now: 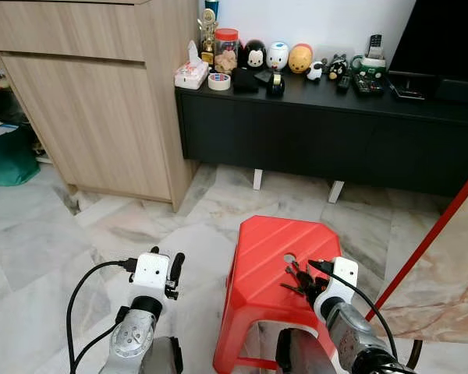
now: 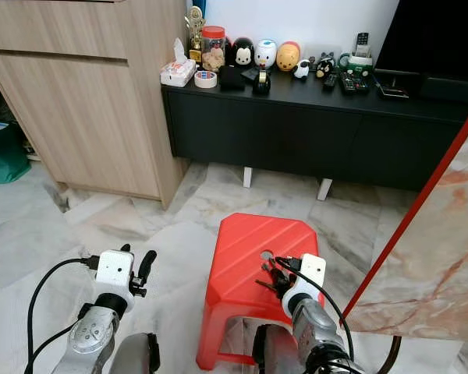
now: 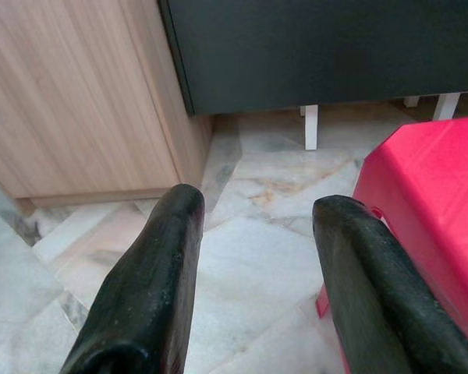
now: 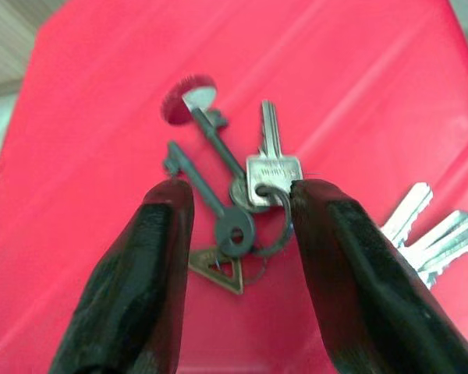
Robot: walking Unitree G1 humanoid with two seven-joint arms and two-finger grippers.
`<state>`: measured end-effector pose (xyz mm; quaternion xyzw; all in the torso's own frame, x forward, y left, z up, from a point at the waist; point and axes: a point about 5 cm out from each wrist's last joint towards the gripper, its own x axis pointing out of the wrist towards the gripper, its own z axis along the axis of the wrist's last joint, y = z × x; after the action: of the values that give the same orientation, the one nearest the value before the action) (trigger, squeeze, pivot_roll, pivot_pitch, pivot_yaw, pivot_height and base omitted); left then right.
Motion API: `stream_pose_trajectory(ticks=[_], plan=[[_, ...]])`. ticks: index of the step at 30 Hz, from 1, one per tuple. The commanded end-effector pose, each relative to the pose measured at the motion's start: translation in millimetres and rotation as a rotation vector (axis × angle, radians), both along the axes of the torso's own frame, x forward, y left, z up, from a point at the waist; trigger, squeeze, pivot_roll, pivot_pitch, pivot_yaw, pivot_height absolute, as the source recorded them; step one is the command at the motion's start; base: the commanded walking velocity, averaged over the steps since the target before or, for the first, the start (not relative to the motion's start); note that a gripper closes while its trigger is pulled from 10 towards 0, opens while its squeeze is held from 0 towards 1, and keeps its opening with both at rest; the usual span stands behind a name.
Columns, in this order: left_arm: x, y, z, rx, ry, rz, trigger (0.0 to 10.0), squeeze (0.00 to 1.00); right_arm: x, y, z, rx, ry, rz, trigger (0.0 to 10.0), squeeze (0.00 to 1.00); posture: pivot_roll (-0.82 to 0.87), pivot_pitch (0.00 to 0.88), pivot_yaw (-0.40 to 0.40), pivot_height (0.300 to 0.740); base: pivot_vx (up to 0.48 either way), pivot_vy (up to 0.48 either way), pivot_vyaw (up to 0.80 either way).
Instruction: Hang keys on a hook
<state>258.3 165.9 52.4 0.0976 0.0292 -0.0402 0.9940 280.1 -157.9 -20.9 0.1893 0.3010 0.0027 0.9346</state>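
R gripper (image 4: 238,234) sits low over a red plastic stool (image 1: 261,257), fingers (image 4: 136,280) parted moderately w/ the bunch of keys (image 4: 234,206) lying between them on the stool top. The ring and two dark long-shank keys lie in the gap; a silver key's head sits just beside the other finger, while more silver keys fan out past that finger. Whether the pads touch any metal can't be told; nothing is lifted, keys rest flat on the stool. From the head cam, the keys (image 1: 296,276) lie near the stool's right-hand edge, next to a small round hole (image 1: 289,258) in the seat.

L gripper (image 1: 165,273) hovers left of the stool, above marble floor (image 1: 47,234), fingers (image 3: 152,265) spread wide, holding nothing. Its wrist cam looks along the floor, w/ the stool's edge just beside one finger.

Behind the stool, well apart, a black low cabinet (image 1: 312,132) on white feet carries a row of figurines, a jar, tape rolls, a tissue box and remotes. A light wood cupboard (image 1: 93,101) stands left of the stool, beyond the floor. A red-edged marble panel (image 1: 444,265) leans close on the stool's right. Bare floor lies between stool and both cabinets; a green bag (image 1: 8,156) sits far left.
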Motion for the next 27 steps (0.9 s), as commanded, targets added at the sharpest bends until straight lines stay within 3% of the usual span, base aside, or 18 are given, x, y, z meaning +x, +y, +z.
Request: stream_pose_trajectory(ticks=[1, 27], plan=[[-1.2, 0.2, -0.2, 0.009, -0.003, 0.003, 10.0, 0.0, -1.4, -5.0, -1.3, -0.018, 0.018, -0.002, 10.0, 0.0, 0.09, 0.01, -0.076, 0.568, 0.0, 0.0, 0.0], [-3.8, -1.2, -1.5, 0.012, 0.001, 0.002, 10.0, 0.0, -2.3, 1.0, -3.3, 0.004, 0.059, 0.063, 10.0, 0.0, 0.09, 0.018, -0.076, 0.568, 0.0, 0.0, 0.0]])
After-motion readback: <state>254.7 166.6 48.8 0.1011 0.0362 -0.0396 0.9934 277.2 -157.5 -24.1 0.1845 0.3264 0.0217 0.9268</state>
